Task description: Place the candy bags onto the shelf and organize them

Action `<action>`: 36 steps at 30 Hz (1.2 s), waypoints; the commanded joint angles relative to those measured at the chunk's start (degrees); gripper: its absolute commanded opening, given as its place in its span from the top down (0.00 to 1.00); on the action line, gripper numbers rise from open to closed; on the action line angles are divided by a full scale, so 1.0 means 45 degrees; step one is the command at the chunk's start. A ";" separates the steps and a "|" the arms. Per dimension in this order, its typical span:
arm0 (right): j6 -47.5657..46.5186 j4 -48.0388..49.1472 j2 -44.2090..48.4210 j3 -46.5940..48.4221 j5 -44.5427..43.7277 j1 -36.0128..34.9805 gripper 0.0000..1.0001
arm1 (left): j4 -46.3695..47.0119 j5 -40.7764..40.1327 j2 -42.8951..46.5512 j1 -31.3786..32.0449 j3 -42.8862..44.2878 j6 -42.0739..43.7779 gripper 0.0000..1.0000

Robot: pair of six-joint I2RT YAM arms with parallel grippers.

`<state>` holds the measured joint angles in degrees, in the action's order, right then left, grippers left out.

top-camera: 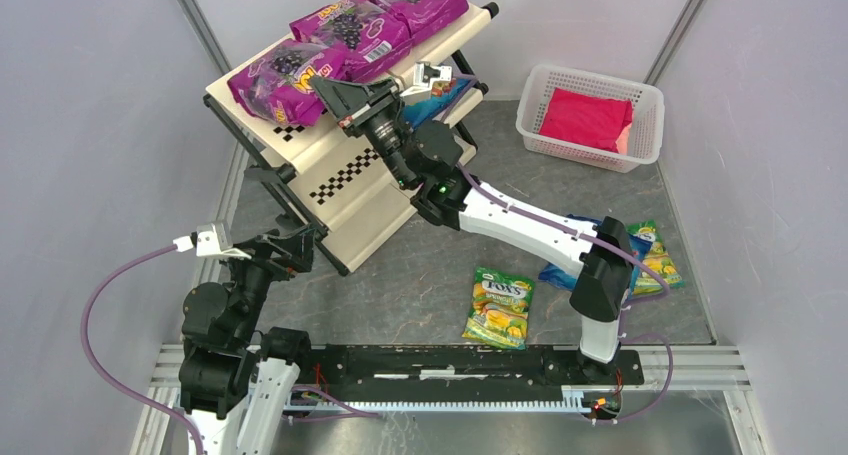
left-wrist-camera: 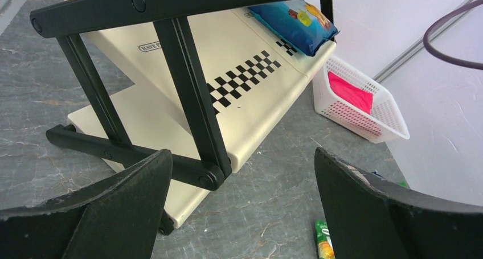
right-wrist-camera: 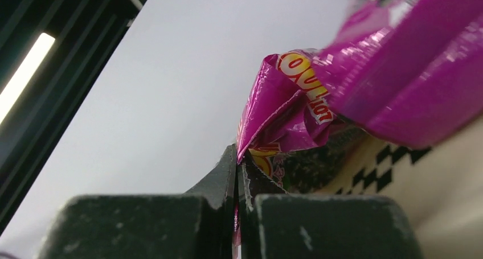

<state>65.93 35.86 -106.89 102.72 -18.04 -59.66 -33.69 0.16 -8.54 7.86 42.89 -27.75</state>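
right gripper [right-wrist-camera: 238, 162] fills the wrist view up close: jaws fully closed, pinching just the crimped edge of the near-left magenta bag [right-wrist-camera: 285, 116]. from above, that bag [top-camera: 285, 80] lies on the top tier of the shelf [top-camera: 375, 210], with two more magenta bags [top-camera: 350, 30] in a row behind it, overlapping. one blue bag [left-wrist-camera: 296, 23] sits on the middle tier. left gripper [left-wrist-camera: 242, 156] is spread wide with nothing in it, held well above the table beside the shelf's front leg.

left on the table: a green-yellow bag [top-camera: 500, 307] near the arm bases, another green-yellow bag [top-camera: 655, 255] to the right, and a second blue bag [top-camera: 555, 275] under the right arm. we judge the task partway done.

risks as we see them:
- grip is on the seam only, so any tug could slip or tear it
- tier is slanted, so dragging the bag could take it or its neighbours over the front lip
- wrist is close to the frame, so a wide swing could clip it

what we can't see:
- right arm covers much of the middle tier
- lowest tier is mostly out of sight
- the floor blue bag is largely hidden by the arm
- basket [top-camera: 650, 90] holds a red bundle [top-camera: 588, 117], anything under it unknown
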 commanded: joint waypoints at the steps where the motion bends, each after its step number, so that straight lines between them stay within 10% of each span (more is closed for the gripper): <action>1: -0.0173 0.0652 0.0631 -0.0307 -0.1720 -0.0150 1.00 | 0.0496 0.0003 0.0090 0.0050 0.0019 0.0717 0.00; 20: -0.1703 -0.2644 -0.1760 0.3157 -0.4239 -0.1123 0.90 | 0.0503 0.0003 0.0062 0.0167 0.0029 0.0726 0.00; 36: -0.2640 -0.3400 0.0995 -0.0038 -0.3355 -0.1115 0.26 | 0.0487 0.0003 -0.0016 0.0246 0.0029 0.0736 0.00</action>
<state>56.86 24.10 -107.24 107.98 -33.43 -65.04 -33.69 0.16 -8.54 8.82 42.89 -27.75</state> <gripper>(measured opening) 0.672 0.997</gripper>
